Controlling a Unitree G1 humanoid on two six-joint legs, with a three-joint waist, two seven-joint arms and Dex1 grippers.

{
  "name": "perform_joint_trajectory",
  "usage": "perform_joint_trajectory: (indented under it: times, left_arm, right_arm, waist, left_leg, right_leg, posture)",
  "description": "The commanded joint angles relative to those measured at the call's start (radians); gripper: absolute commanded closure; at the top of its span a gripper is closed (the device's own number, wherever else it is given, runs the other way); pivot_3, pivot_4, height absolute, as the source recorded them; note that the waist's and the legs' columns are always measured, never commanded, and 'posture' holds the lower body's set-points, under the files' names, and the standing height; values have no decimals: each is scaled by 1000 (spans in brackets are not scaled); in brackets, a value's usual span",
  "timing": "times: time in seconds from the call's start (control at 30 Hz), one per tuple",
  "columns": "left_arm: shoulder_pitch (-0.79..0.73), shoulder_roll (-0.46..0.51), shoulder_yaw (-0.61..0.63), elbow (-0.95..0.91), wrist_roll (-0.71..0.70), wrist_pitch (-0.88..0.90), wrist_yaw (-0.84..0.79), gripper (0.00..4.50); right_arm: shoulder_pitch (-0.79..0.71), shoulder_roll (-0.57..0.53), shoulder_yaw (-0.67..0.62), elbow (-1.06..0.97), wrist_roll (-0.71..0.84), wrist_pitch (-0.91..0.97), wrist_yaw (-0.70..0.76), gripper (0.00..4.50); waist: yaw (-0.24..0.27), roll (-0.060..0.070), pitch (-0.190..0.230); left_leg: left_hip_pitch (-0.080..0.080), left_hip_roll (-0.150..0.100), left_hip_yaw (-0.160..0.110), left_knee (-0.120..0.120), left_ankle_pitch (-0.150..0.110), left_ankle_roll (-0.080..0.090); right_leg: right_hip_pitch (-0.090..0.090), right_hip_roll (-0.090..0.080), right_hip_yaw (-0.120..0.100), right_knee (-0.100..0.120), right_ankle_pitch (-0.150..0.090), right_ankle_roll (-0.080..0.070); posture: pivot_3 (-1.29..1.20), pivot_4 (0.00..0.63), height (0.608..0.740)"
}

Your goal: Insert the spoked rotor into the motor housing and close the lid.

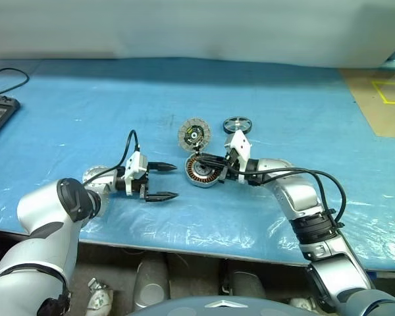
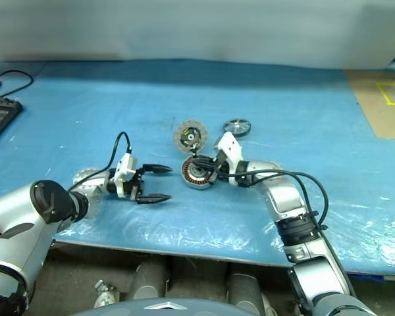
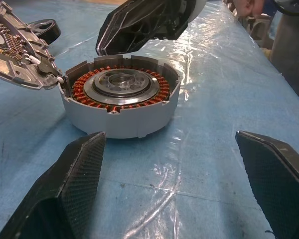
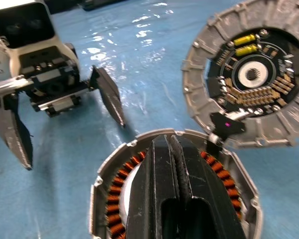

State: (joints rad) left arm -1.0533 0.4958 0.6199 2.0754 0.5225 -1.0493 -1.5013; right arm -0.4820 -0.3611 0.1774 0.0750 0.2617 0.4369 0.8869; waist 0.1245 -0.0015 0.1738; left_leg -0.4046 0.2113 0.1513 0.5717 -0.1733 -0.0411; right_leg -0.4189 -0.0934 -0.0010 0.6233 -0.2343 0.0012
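Spoked rotor (image 1: 236, 124) is lying flat on the blue table (image 1: 303, 112), just beyond my right tool (image 1: 206, 160) and near the open lid (image 1: 195, 133), not yet picked up. Nothing is sitting in the motor housing (image 1: 203, 170): in my left wrist view its copper windings and bare centre are showing. The lid is standing tipped back from the housing's far edge, its inner face with the small circuit parts turned toward me. So I am judging the task as barely begun: the rotor is waiting to be fetched and seated, and the lid is waiting to be folded down.

My right tool is pinched fully shut on nothing, its tips reaching over the housing's open top. My left tool (image 1: 162, 181) is spread wide and empty, pointing at the housing from just beside it, not touching it.
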Motion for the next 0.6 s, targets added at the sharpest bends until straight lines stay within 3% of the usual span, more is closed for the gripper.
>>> perform_joint_trajectory:
  times: [0.03,0.6]
  left_arm:
    - [-6,18,0,19,-9,-2,-5,98]
    - [23,22,-18,19,-16,-22,15,98]
  right_arm:
    - [-28,-25,-26,-10,6,-26,15,4477]
    - [21,-15,57,2,-48,-34,24,4477]
  waist:
    - [0,0,0]
    - [0,0,0]
  left_leg:
    - [0,0,0,0,0,0]
    - [0,0,0,0,0,0]
  right_leg:
    - [0,0,0,0,0,0]
    - [0,0,0,0,0,1]
  posture:
    - [0,150,740]
    - [0,150,740]
